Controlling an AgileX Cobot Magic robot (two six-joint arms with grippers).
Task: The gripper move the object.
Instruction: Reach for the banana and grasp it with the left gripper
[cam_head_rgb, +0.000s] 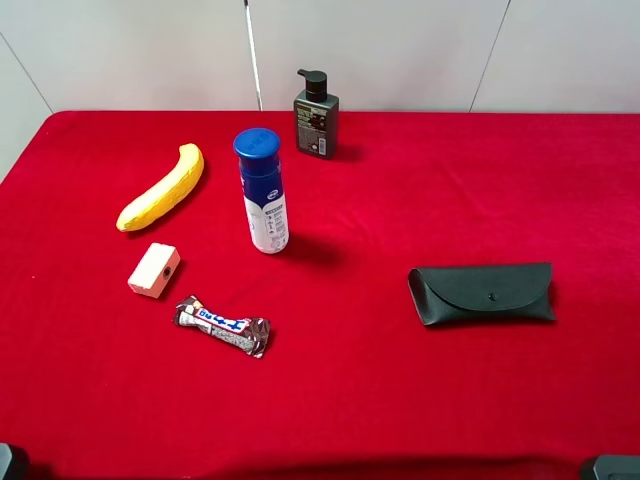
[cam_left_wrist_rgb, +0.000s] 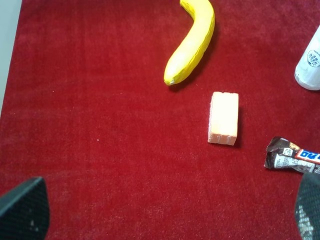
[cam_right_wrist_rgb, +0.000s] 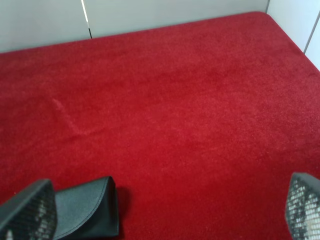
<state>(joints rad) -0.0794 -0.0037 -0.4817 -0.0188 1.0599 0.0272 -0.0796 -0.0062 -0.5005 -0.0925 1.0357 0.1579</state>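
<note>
The yellow banana (cam_head_rgb: 160, 188) lies on the red cloth at the back left, curved and free of any grip. In the left wrist view the banana (cam_left_wrist_rgb: 192, 42) lies well beyond my left gripper (cam_left_wrist_rgb: 167, 212), whose jaws stand wide apart and empty above bare cloth. My right gripper (cam_right_wrist_rgb: 165, 212) is also open and empty, far from the banana on the right side. In the exterior high view only dark bits of the arms show, at the bottom left corner (cam_head_rgb: 10, 463) and the bottom right corner (cam_head_rgb: 610, 467).
A cream block (cam_head_rgb: 154, 270) and a wrapped candy bar (cam_head_rgb: 223, 326) lie in front of the banana. A blue-capped white bottle (cam_head_rgb: 262, 190) stands to its right, with a dark pump bottle (cam_head_rgb: 316, 118) behind. A black glasses case (cam_head_rgb: 482, 293) lies at the right, near my right gripper (cam_right_wrist_rgb: 85, 207).
</note>
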